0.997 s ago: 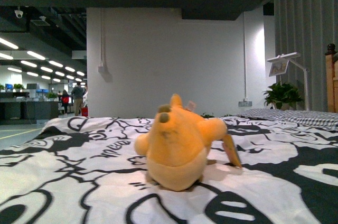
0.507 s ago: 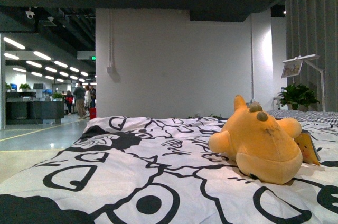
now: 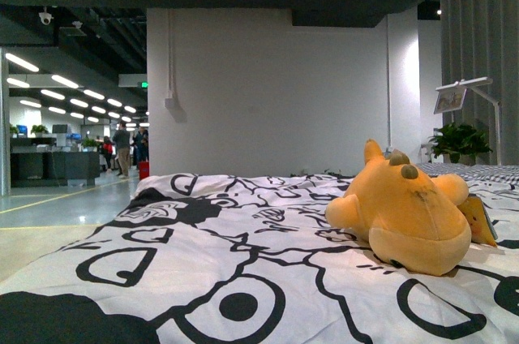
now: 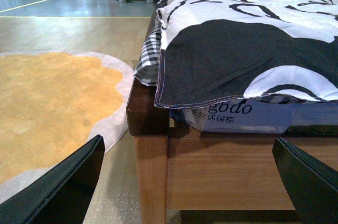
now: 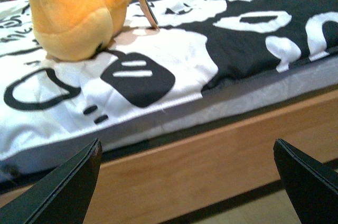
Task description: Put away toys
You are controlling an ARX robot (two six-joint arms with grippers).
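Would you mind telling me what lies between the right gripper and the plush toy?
In the right wrist view, only the wooden bed rail and a bare stretch of patterned bedspread separate the right gripper from the plush toy.

A black-and-white patterned duvet is spread over a wooden bed frame straight ahead of the left gripper. An orange rug with a pale border is laid on the floor off to one side of that gripper. Farther beyond, a white wall and a potted plant are seen.
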